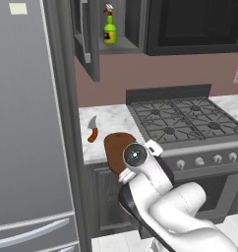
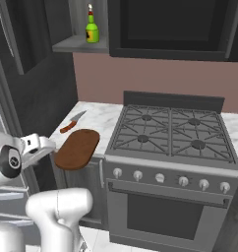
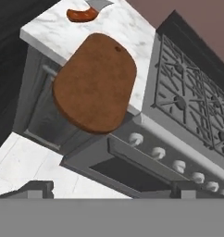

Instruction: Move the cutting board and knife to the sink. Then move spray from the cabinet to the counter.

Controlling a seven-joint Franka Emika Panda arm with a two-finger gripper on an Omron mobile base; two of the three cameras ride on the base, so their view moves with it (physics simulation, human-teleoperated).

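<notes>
Fingers (image 3: 107, 187) spread open, gripping nothing, near the dark reddish-brown oval wooden cutting board (image 3: 95, 83) overhanging the white marble surface (image 3: 123, 28) edge.

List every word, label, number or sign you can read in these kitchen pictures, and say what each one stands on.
No text can be read anywhere.
Spray: its black label has a yellowish mark, too small and blurred to read.
Fridge: a pale note near the top, blank as far as can be seen.
Stove knobs: no readable markings.
</notes>
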